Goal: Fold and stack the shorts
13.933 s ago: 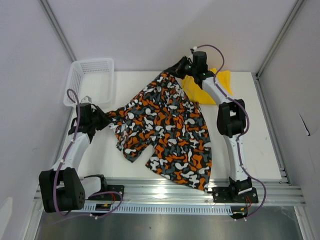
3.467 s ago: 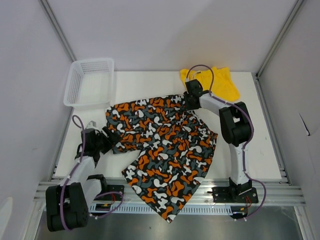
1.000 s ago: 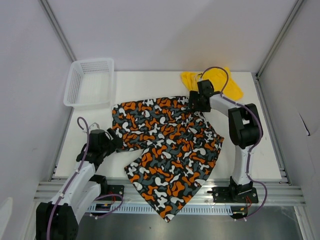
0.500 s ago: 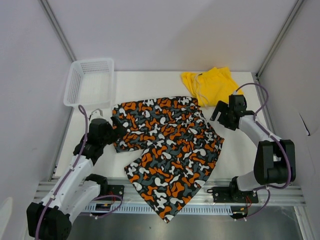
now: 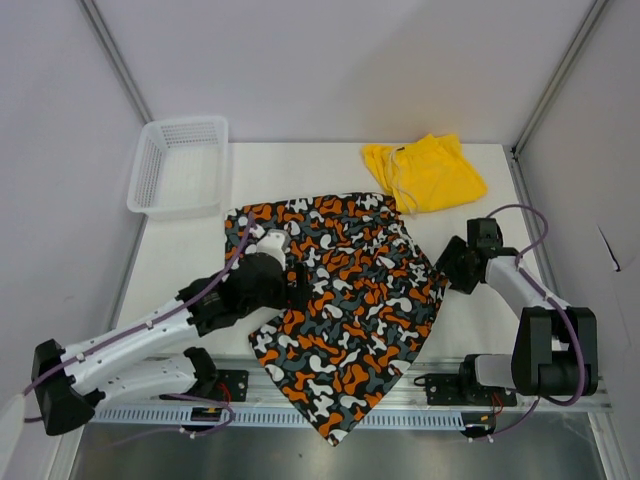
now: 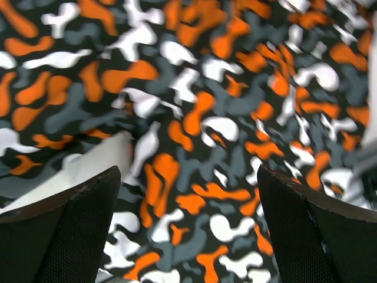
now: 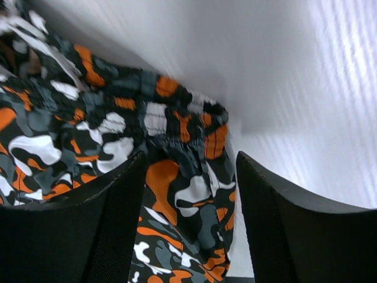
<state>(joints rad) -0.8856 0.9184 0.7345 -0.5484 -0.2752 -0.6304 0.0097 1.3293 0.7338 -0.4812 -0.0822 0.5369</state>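
1. White tabletop fills your workspace, and a white mesh basket sits at its far left corner.
2. You have the yellow shorts lying at the far right of the table, well apart from both arms and just beside the far corner of the other pair.
3. Your patterned shorts lie spread across the middle, with one leg hanging past the near edge over the metal rail.
4. Your left gripper reaches across above the patterned shorts near their middle. In the left wrist view its fingers stand wide apart, with only printed cloth beneath and nothing between them.
5. Your right gripper sits at the right-hand edge of the patterned shorts. In the right wrist view its fingers are parted, and the bunched border of the cloth lies in the gap, unpinched. You cannot tell whether the fingers touch the fabric.
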